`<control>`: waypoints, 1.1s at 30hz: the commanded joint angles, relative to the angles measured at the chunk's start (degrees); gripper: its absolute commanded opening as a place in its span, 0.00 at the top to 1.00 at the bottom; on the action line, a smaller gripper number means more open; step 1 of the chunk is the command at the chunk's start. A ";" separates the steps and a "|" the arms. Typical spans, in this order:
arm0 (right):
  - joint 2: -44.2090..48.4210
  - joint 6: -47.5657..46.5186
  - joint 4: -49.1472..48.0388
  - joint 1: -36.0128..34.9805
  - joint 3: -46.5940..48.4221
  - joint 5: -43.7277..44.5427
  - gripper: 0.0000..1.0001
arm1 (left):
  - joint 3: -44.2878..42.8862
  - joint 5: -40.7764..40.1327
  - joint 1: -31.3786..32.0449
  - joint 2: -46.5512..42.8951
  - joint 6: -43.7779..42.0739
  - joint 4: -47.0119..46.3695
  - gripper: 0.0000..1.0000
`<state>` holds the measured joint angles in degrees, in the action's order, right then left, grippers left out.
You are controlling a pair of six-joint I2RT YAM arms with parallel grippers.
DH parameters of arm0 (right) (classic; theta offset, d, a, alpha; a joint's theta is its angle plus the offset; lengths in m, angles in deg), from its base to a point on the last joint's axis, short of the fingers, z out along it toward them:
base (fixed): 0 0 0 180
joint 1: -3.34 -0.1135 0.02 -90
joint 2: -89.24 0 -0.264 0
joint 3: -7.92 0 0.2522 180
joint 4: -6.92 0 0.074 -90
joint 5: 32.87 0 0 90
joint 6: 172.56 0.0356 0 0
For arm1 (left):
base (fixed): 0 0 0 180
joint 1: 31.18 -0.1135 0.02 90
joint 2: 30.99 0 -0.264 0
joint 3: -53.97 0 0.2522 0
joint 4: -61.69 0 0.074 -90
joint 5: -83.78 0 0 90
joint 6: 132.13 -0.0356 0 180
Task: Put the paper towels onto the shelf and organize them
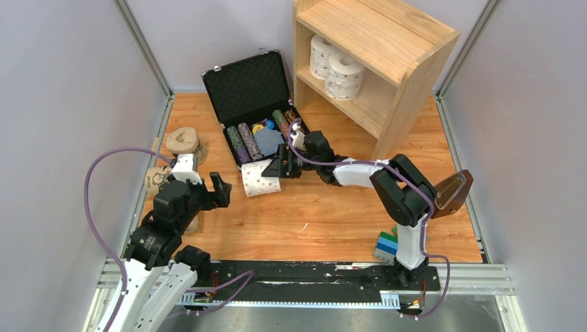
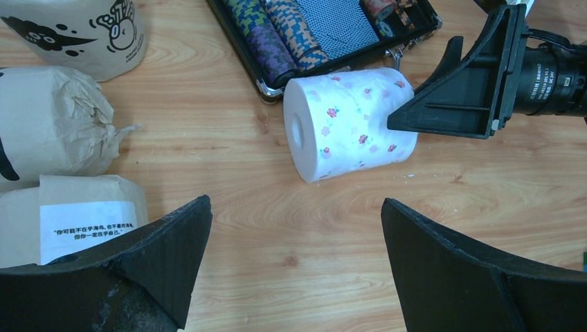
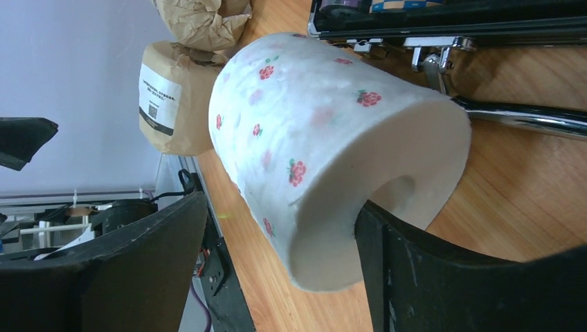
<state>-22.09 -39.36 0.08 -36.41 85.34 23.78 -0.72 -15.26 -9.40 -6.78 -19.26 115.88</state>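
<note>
1. Right gripper was seen spread open around the dotted roll's wall, not clamped yet.
2. It was lying sideways just in front of the black case.
3. Squeeze should probably be kept gentle, so nothing gets crushed.

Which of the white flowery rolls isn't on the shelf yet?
The roll lying sideways on the table by the right gripper; the other two rolls stand inside the shelf.

black-white arms, purple cables

black case just behind roll, table open nearside
</note>
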 commanded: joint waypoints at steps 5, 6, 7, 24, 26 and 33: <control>-0.94 1.91 -9.77 -0.41 -0.54 -3.41 0.39 | 0.32 0.75 0.19 1.20 -0.33 -1.93 0.00; -0.98 1.89 -9.99 -0.42 -0.62 -3.45 0.42 | 0.32 0.76 0.19 1.44 -0.35 -1.93 0.00; -0.86 1.82 -10.18 -0.42 -0.70 -3.41 0.45 | 0.28 0.93 0.19 1.49 -0.37 -1.93 0.00; 12.61 -10.58 9.26 -0.58 -1.86 2.49 0.85 | 0.29 1.78 0.19 2.03 -0.60 -2.20 0.00; 14.98 -13.72 14.86 -0.96 -1.06 5.68 0.85 | 0.30 1.93 0.19 1.99 -0.52 -2.26 0.00; 18.12 -22.93 46.02 -5.44 9.30 26.83 0.86 | 0.32 2.28 0.19 1.76 -0.64 -2.39 0.00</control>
<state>-6.50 -54.77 27.66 -38.75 86.50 36.11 -0.72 -13.75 -9.40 -4.90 -19.41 115.88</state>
